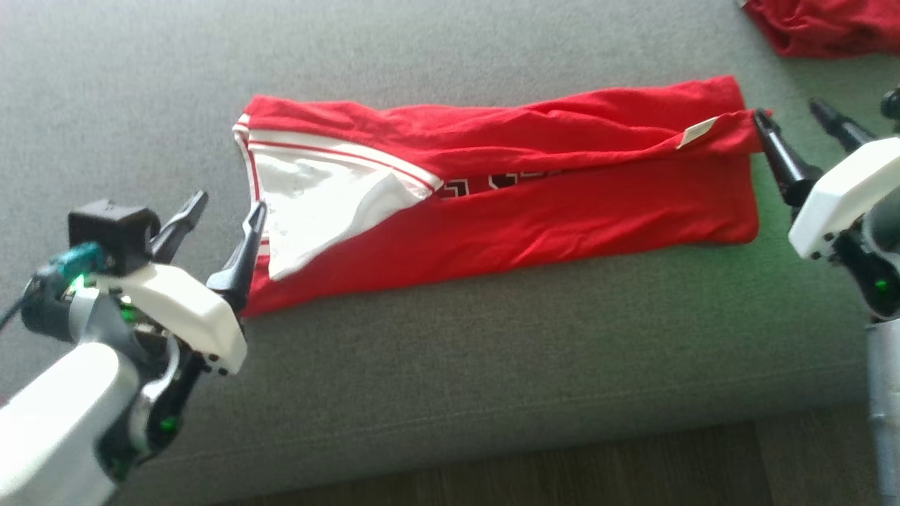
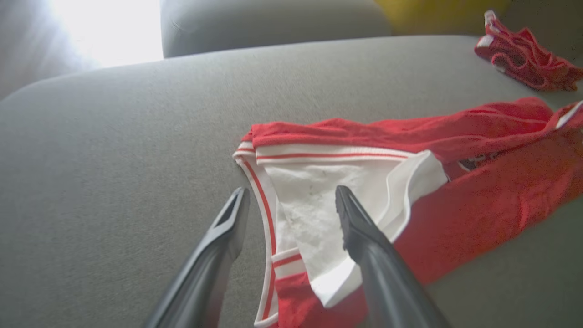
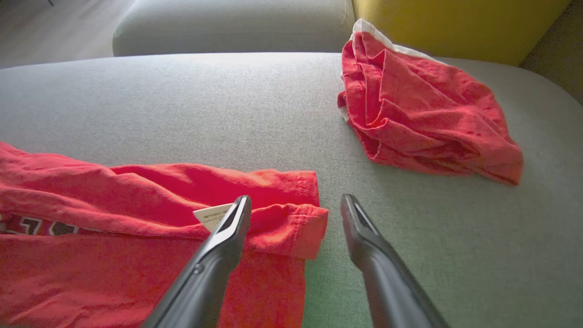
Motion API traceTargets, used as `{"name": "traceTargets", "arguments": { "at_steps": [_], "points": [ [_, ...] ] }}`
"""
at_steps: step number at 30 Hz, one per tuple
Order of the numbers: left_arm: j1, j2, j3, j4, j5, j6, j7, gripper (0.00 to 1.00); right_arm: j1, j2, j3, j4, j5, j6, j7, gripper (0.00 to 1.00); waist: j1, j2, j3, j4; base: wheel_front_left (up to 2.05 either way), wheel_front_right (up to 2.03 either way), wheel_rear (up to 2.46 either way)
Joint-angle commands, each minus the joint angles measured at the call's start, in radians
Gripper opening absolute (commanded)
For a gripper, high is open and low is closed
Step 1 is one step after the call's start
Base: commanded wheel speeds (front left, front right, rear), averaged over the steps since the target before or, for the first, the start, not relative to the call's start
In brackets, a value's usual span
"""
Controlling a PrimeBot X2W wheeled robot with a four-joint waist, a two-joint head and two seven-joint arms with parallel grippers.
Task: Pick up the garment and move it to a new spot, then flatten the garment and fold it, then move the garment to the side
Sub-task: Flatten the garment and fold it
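The garment [image 1: 534, 204] is a red shirt with white, red-striped trim, lying folded into a long band across the grey cushion [image 1: 450, 365]. Its white part [image 2: 319, 200] is at the left end, its hem with a small label [image 3: 212, 214] at the right end. My left gripper [image 1: 225, 204] is open at the left end, one finger over the white cloth and one off it, holding nothing. At the right end my right gripper [image 1: 791, 116] stands open, its left finger [image 3: 227, 228] over the hem corner and the other finger over bare cushion.
A second red garment [image 3: 423, 114] lies crumpled at the far right of the cushion [image 3: 205, 105], with a yellow cushion [image 3: 455, 23] behind it. The cushion's front edge and dark wooden floor [image 1: 562, 464] run along the bottom of the head view.
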Motion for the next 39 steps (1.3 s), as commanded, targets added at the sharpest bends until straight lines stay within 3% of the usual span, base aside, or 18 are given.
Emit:
{"name": "traceTargets", "arguments": {
  "at_steps": [1, 7, 14, 19, 29, 39],
  "points": [
    [0.001, 0.012, 0.064, -0.022, 0.023, 0.043, -0.055, 1.0, 0.005, 0.019, -0.006, -0.018, -0.004, 0.0, -0.014, 1.0, 0.0, -0.0001, -0.033, -0.003, 0.0, 0.0, 0.0],
    [0.101, -0.081, 0.054, -0.04, 0.067, 0.144, -0.193, 1.0, 0.001, 0.091, -0.058, 0.099, -0.026, 0.0, -0.055, 1.0, 0.0, -0.0001, -0.095, 0.033, 0.0, 0.0, 0.0],
    [0.176, -0.169, 0.008, -0.068, 0.136, 0.234, -0.243, 1.0, -0.022, 0.096, -0.148, 0.251, -0.082, 0.0, -0.079, 1.0, 0.0, -0.0001, -0.129, 0.092, 0.0, 0.0, 0.0],
    [0.205, -0.198, -0.027, -0.091, 0.18, 0.267, -0.253, 1.0, -0.086, 0.092, -0.22, 0.368, -0.122, 0.0, -0.097, 1.0, 0.0, -0.0001, -0.134, 0.121, 0.0, 0.0, 0.0],
    [0.176, -0.227, -0.078, -0.095, 0.201, 0.243, -0.235, 1.0, -0.226, 0.075, -0.329, 0.62, -0.276, 0.0, -0.113, 1.0, 0.0, -0.0001, -0.119, 0.129, 0.0, 0.0, 0.0],
    [0.165, -0.222, -0.074, -0.091, 0.195, 0.23, -0.234, 1.0, -0.307, 0.098, -0.313, 0.786, -0.37, 0.0, -0.111, 0.96, 0.0, -0.0001, -0.123, 0.115, 0.0, 0.0, 0.0]
  ]
}}
